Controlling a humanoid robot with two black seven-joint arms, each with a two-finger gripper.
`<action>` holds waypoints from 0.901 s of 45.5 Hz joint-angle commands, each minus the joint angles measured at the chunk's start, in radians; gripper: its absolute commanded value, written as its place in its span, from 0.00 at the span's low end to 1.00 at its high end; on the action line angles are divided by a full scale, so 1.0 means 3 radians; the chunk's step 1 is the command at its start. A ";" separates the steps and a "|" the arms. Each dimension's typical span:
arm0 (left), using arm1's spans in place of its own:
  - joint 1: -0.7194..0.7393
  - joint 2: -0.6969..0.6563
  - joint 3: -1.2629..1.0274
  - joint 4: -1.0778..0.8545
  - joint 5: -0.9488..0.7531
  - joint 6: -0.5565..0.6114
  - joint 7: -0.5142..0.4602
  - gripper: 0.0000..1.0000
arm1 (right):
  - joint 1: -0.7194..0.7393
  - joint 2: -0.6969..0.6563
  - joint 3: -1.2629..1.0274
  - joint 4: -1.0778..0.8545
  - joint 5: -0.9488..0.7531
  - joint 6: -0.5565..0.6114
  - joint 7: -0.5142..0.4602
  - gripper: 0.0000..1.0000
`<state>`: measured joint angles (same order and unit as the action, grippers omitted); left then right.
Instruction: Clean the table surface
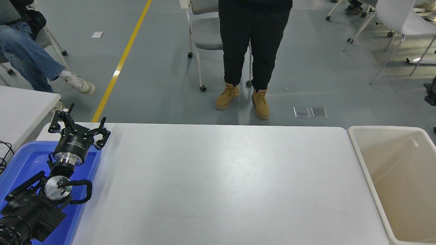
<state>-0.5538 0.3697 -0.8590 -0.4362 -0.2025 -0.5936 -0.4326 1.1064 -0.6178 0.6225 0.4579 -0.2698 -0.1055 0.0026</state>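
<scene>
Your left hand [77, 125] hangs open and empty above the blue plastic tray [89, 180], leaving the wide white glossy tabletop [221, 183] to its right unobstructed for wiping.

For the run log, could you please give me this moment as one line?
left pincer: open, parked over blue tray | right pincer: just showing at right edge of view | table surface: bare | beige bin: right of table

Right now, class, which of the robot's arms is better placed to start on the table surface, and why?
The left. The left gripper hangs open over the blue tray at the table surface's left edge; only the right gripper's fingertips show at the right edge of view.
</scene>
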 commanded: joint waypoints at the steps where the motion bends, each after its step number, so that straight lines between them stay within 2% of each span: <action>1: 0.0000 0.0000 0.0000 -0.0003 0.0000 0.0000 0.0000 1.00 | -0.0006 -0.0012 0.0441 0.0447 0.0004 -0.0006 0.0364 0.98; 14: 0.0000 0.0000 0.0005 0.0002 0.0000 0.0000 0.0000 1.00 | -0.0252 0.0229 0.0732 0.0657 0.0260 -0.0027 0.0865 0.98; 28: 0.0000 0.0000 0.0000 0.0002 0.0000 0.0000 0.0000 1.00 | -0.0727 0.0540 0.0737 0.0662 0.0270 -0.0011 0.1361 0.98; 41: 0.0000 0.0000 0.0000 0.0002 0.0000 0.0000 0.0000 1.00 | -0.1075 0.0699 0.0737 0.0667 0.0270 0.0009 0.1464 0.98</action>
<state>-0.5538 0.3696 -0.8587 -0.4363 -0.2026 -0.5936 -0.4326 0.8704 -0.4509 0.8385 0.6537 -0.1924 -0.1071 0.3967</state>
